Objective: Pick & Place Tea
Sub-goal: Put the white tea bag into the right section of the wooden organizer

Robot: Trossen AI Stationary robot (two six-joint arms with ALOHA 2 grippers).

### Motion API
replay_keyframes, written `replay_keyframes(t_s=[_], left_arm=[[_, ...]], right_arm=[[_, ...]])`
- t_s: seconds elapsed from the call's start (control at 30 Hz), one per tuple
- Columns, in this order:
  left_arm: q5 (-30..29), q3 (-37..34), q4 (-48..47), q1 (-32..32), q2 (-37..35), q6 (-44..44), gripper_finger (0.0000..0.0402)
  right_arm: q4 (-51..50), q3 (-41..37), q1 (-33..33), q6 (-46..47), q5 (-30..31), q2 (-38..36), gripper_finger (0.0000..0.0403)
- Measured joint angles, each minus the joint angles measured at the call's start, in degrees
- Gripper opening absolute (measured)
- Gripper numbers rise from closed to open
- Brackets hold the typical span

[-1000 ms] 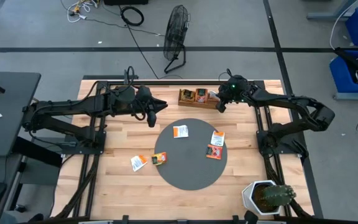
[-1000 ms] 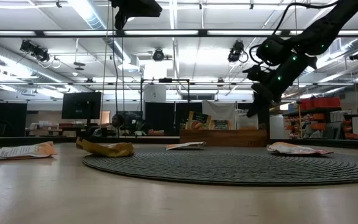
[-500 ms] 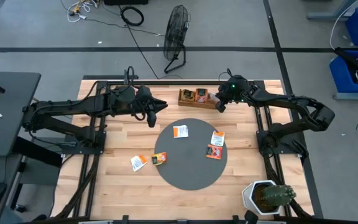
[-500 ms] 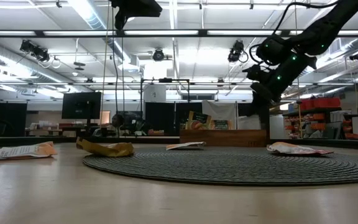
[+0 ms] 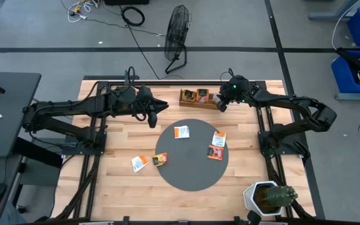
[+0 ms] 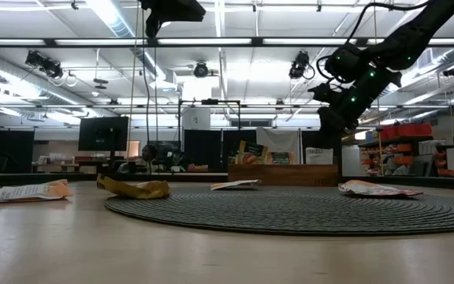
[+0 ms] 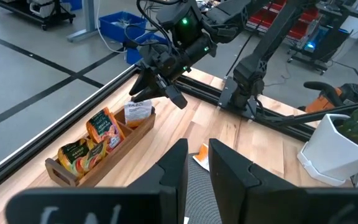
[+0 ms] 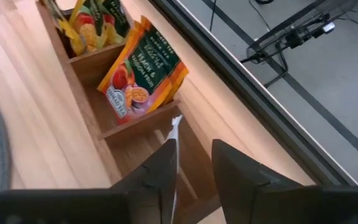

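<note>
Hovering over the end compartment of the wooden tray (image 5: pixel 200 99), the right gripper (image 5: pixel 221 104) has its fingers slightly spread, a white sachet (image 7: pixel 138 111) standing on edge directly beneath them in that compartment. Five more sachets, such as a white one (image 5: pixel 181 132), lie nearer on the round mat (image 5: pixel 191 172) and table, the left gripper (image 5: pixel 154 117), narrowly parted and empty, being closer to most.
</note>
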Motion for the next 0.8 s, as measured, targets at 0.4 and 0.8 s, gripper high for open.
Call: replay_keyframes(t_s=[0.4,0.8], left_arm=[[0.7,0.0,-12.0,0.0,0.0,-17.1,0.0069],[8.8,0.0,-37.8,-9.4,4.5,-27.2,0.0111]], right_arm=[[-5.5,7.6,2.0,0.0,0.0,-2.3,0.0128],[-17.9,22.4,10.1,8.2,-20.5,-2.8,0.0151]])
